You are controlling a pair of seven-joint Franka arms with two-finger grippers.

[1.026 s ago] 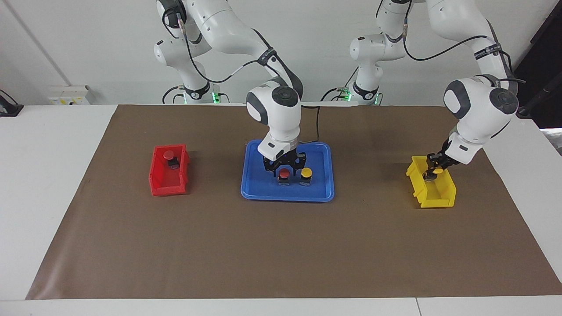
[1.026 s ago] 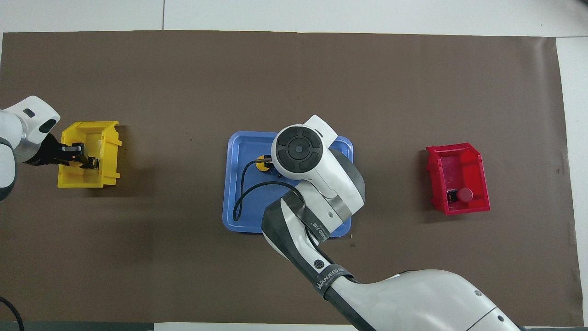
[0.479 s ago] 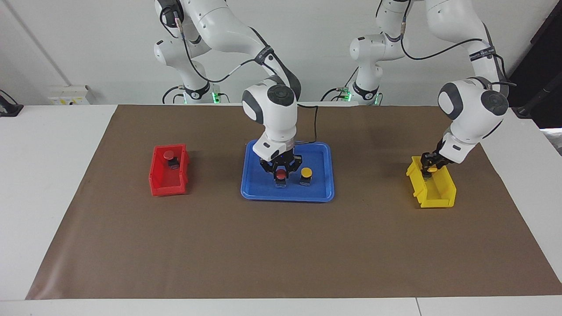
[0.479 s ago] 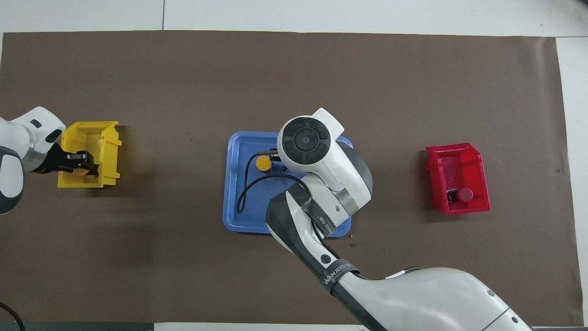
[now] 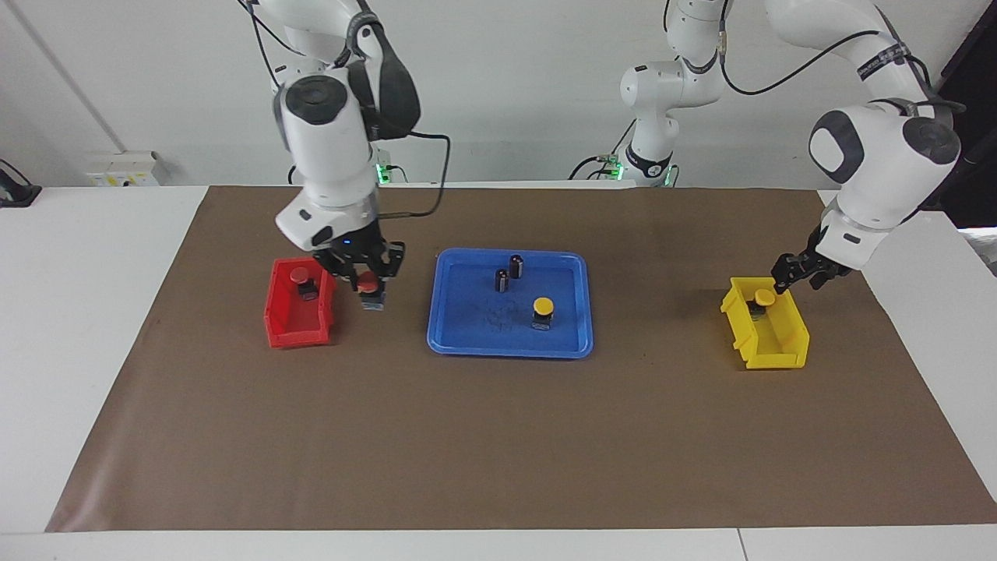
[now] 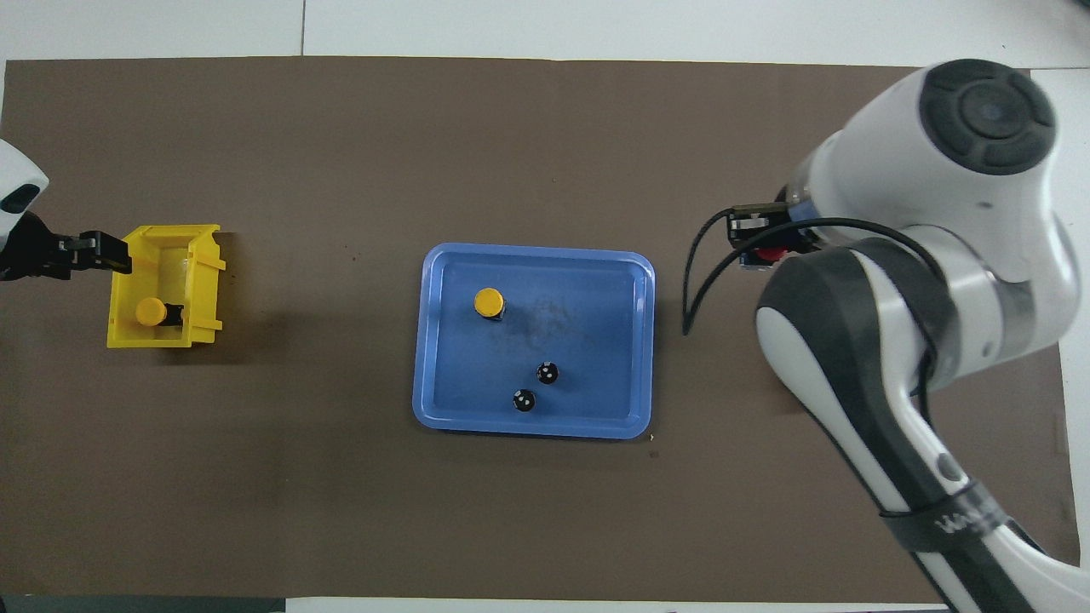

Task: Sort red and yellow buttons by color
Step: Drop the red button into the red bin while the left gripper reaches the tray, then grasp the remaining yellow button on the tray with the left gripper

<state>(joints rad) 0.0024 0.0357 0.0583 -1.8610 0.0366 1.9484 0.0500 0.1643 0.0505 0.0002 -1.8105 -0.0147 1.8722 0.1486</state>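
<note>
Red button (image 5: 367, 287) is pinched by the right gripper (image 5: 364, 274) beside the red bin (image 5: 296, 331), ready for dropping in. A yellow button (image 5: 763, 299) lies in the yellow bin (image 5: 775, 351), the left gripper (image 5: 796, 273) spread above it; another yellow button (image 5: 543, 306) remains on the blue tray (image 5: 506, 347).

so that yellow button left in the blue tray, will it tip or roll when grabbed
The yellow button stands upright on a blocky base in the blue tray, so it probably won't roll. Its round cap looks wider than the base, so a push high up might tip it. It looks rigid, and the right gripper carries the similar red button by its sides.
</note>
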